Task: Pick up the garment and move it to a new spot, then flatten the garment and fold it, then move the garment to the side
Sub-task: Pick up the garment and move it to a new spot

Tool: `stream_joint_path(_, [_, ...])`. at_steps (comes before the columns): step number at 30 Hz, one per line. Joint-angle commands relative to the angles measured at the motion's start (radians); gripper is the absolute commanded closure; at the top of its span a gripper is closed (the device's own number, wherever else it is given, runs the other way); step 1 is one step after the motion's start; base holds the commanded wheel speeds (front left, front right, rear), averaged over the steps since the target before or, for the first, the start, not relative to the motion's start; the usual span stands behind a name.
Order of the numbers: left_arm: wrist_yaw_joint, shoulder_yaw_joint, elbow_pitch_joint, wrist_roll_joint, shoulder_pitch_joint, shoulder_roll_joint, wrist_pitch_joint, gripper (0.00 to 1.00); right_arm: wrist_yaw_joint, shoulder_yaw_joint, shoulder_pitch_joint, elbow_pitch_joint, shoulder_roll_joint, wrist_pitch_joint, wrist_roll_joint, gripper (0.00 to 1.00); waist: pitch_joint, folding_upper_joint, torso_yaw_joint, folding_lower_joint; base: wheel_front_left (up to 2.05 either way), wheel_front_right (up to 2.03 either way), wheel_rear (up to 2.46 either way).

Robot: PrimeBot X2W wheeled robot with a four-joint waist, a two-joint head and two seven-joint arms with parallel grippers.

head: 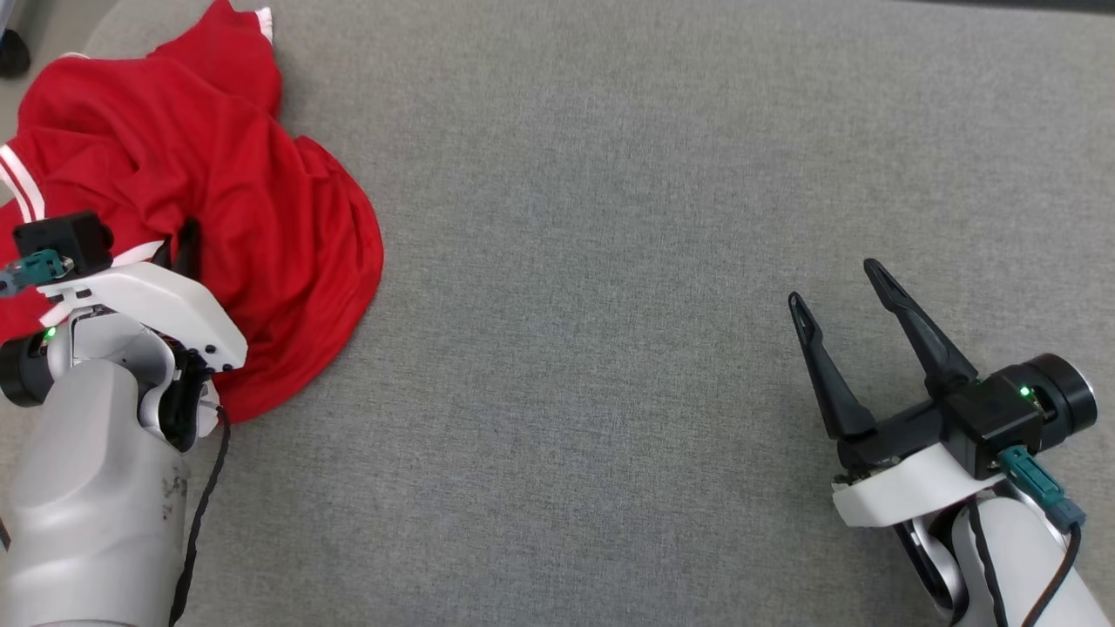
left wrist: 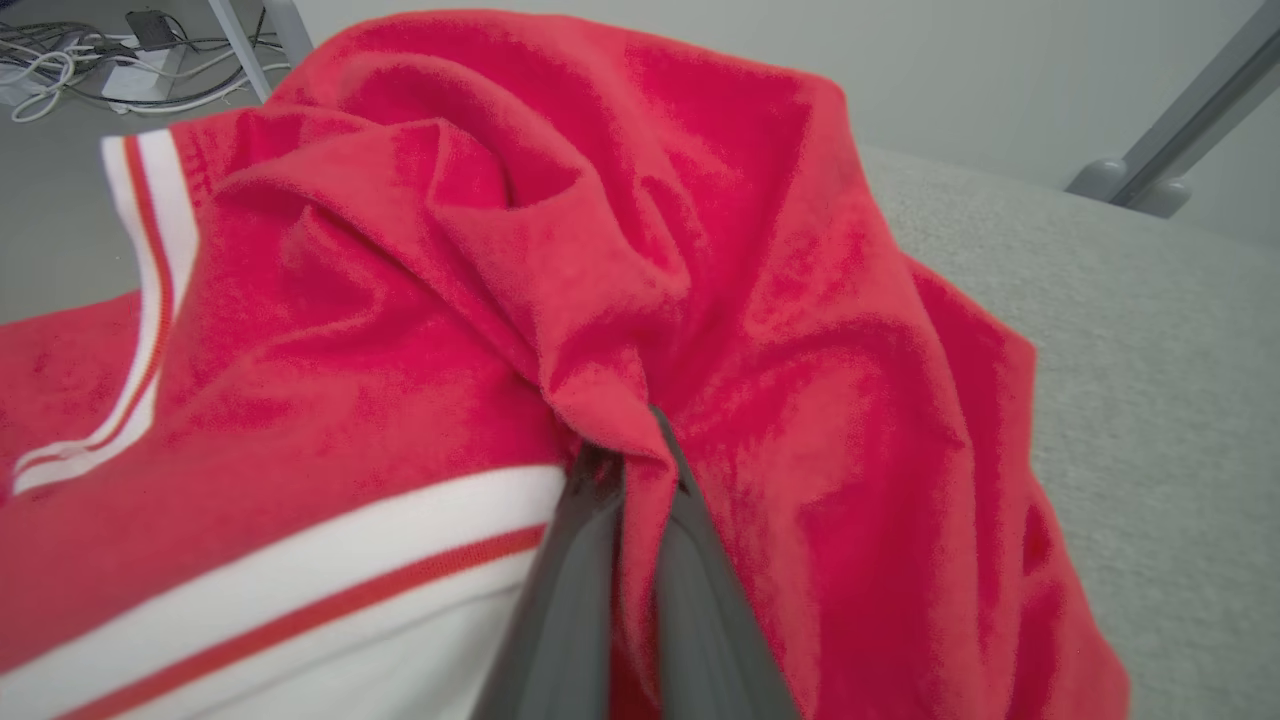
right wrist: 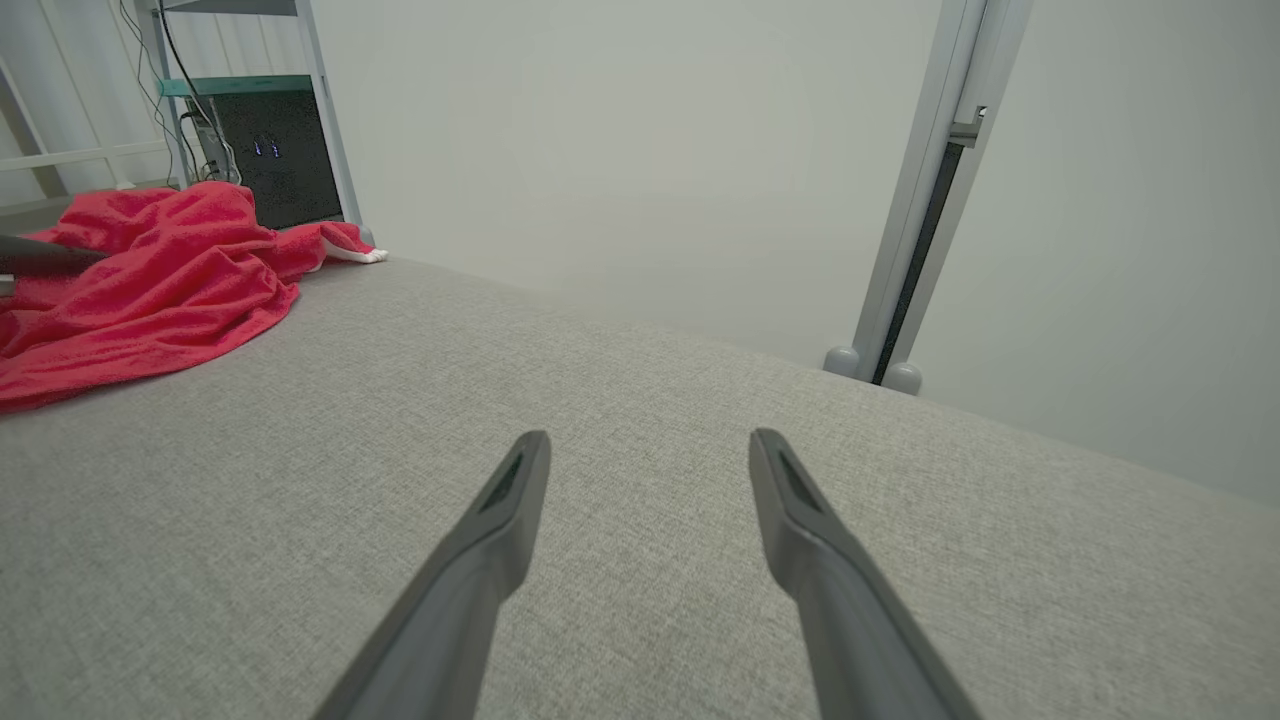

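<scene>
Clamped the left gripper (left wrist: 632, 455) tight on a raised fold of the red garment (head: 261, 209), just beside its white-striped band (left wrist: 300, 560). Lay crumpled in a heap at the far left corner of the grey fabric surface (head: 610, 218). Held the right gripper (head: 833, 282) spread wide, grasping nothing, at the near right, well apart from that heap.
</scene>
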Motion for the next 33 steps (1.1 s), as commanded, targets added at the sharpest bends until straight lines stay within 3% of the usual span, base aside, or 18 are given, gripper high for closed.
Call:
stream_joint_path(1, [-0.002,-0.017,-0.033,-0.004,0.023,0.002,-0.027,1.0,0.001,-0.01,0.021,0.003,0.003,-0.005,0.007,0.0,-0.045,0.0,0.002,0.0,0.0,0.0,0.0])
stream_joint_path(7, [-0.003,-0.13,-0.241,-0.044,0.094,-0.039,-0.046,1.0,0.001,-0.028,0.074,0.007,0.02,-0.005,0.01,0.0,-0.126,0.0,0.013,0.0,0.0,0.0,0.0])
stream_joint_path(12, [-0.002,-0.284,-0.594,-0.136,0.193,-0.037,0.043,1.0,0.001,-0.032,0.117,0.008,0.042,-0.005,0.013,0.0,-0.195,0.0,-0.008,0.0,0.0,0.0,0.0])
stream_joint_path(17, [-0.002,-0.372,-0.91,-0.184,0.248,-0.047,0.135,1.0,0.001,-0.021,0.126,0.005,0.058,-0.005,0.016,0.0,-0.232,0.0,-0.09,0.0,0.0,0.0,0.0])
stream_joint_path(21, [0.003,-0.427,-1.067,-0.21,0.242,-0.078,0.186,1.0,0.001,-0.011,0.115,-0.003,0.069,-0.005,0.019,0.0,-0.236,0.0,-0.186,0.0,0.0,0.0,0.0])
stream_joint_path(27, [0.029,-0.492,-1.093,-0.229,0.201,-0.105,0.257,1.0,0.001,-0.022,0.103,-0.018,0.081,-0.005,0.035,0.0,-0.217,0.0,-0.374,0.0,0.0,0.0,0.0])
stream_joint_path(33, [0.058,-0.487,-0.867,-0.232,0.194,-0.109,0.252,1.0,0.001,-0.046,0.133,-0.025,0.083,-0.005,0.085,0.0,-0.187,0.0,-0.539,0.0,0.0,0.0,0.0])
